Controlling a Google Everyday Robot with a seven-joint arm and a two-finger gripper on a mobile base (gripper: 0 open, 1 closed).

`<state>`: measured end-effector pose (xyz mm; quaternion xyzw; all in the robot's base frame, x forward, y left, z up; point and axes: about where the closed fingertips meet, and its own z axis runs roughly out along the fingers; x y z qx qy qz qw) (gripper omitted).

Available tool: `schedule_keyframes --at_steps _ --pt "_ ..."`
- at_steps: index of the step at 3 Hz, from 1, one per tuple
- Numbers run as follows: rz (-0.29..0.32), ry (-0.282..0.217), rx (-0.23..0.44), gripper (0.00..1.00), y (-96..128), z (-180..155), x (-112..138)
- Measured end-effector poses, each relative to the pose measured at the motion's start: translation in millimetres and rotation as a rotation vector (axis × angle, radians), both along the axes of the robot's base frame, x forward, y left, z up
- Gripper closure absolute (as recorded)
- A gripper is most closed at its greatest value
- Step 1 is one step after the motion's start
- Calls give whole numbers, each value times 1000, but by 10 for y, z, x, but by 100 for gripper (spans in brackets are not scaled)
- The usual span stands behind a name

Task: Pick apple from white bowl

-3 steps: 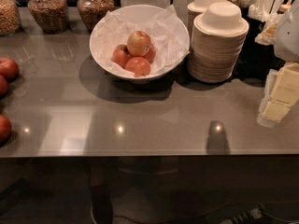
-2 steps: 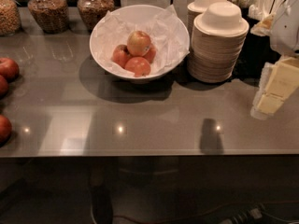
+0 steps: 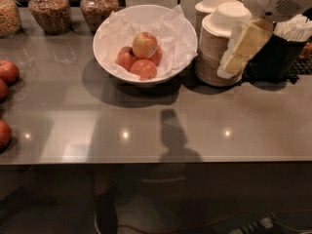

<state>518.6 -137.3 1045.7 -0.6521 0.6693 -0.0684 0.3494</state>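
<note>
Nearest me the grey worktop (image 3: 204,126) lies glossy, with a few glints of lamp light and a dim shadow near its front edge. Out at nine o'clock three dark red apples (image 3: 7,72) sit along the left side, cut off by it. Farther in, toward twelve o'clock, stands the white bowl (image 3: 103,52), lined with crinkled paper (image 3: 178,30). The apple (image 3: 145,44) — the palest one, yellowish with a red blush — rests on top of the heap inside. Three red-orange apples (image 3: 143,69) lie under and around it. At the bowl's three o'clock, close against it, rise two stacks of cream bowls (image 3: 214,57). The tool (image 3: 233,62) hangs in front of the nearer stack, slanting down toward seven o'clock from the white arm housing (image 3: 278,1) in the top right corner. It is well apart from the apple. Just behind it a dark holder (image 3: 273,57) carries what may be white wrapped cutlery. Along the far edge, around eleven o'clock, three jars (image 3: 48,11) of brownish stuff stand in a row.
</note>
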Motion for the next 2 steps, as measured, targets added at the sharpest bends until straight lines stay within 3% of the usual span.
schedule_keyframes --at_steps 1,2 --pt "91 -75 32 0 406 207 411" --pt "154 -84 45 0 743 266 781"
